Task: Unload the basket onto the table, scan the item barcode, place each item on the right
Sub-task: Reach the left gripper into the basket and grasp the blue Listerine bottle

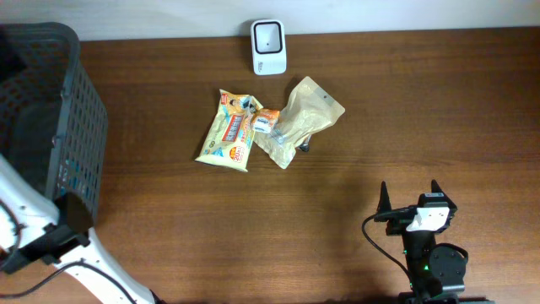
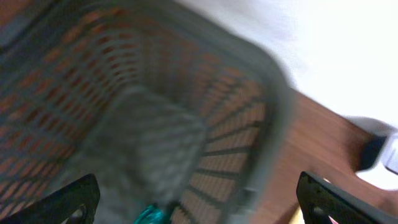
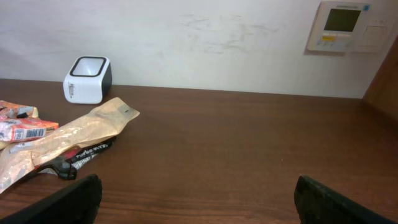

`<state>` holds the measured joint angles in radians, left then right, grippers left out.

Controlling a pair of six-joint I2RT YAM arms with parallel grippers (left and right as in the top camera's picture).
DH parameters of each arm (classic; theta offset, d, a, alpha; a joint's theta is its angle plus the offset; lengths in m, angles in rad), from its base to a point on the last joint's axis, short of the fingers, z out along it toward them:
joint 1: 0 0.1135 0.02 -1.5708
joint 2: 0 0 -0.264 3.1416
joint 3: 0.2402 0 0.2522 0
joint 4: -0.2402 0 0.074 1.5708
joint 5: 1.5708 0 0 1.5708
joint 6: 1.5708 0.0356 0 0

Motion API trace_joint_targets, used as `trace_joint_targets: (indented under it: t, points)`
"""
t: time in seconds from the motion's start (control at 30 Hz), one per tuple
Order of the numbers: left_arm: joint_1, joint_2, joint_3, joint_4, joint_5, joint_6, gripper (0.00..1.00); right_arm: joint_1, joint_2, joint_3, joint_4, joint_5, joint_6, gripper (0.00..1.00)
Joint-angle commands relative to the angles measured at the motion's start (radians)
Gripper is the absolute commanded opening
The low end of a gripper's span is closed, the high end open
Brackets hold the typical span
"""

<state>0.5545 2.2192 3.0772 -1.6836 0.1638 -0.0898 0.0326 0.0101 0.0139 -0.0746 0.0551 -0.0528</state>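
Items seemingly unscanned: yellow foil snack packet (image 1: pixel 229 131) and tan paper pouch (image 1: pixel 301 118) touching mid-table, near white box-shaped scanner (image 1: pixel 268 47), neither held; right gripper (image 1: pixel 409 190) spread wide, well clear, left gripper (image 2: pixel 198 186) spread over dark mesh basket (image 2: pixel 230 149).

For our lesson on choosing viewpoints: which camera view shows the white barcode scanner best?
The right wrist view: the scanner is sharp, with its front label and top window both visible. Overhead shows only its top face, small. The left wrist view is a blur of basket; only part of the scanner shows, at the right edge.
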Motion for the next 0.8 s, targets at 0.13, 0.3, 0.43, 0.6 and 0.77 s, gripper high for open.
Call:
trace_joint_targets:
  t: [0.13,0.3,0.43,0.6,0.77]
  points:
    - [0.126,-0.071,-0.287,-0.005,-0.012,-0.033,0.99,0.005,-0.007,-0.008,-0.004,0.002,0.008,0.98]
    - [0.131,-0.092,-0.399,-0.005,-0.014,-0.032,0.99,0.005,-0.007,-0.008,-0.004,0.002,0.008,0.98]
    - [0.129,-0.092,-0.483,-0.005,-0.011,-0.026,0.99,0.005,-0.007,-0.008,-0.004,0.002,0.008,0.98]
    - [0.129,-0.092,-0.663,-0.001,-0.011,-0.026,0.99,0.005,-0.007,-0.008,-0.004,0.002,0.008,0.98]
    - [0.131,-0.092,-0.816,0.024,0.001,-0.026,0.99,0.005,-0.007,-0.008,-0.004,0.002,0.008,0.98]
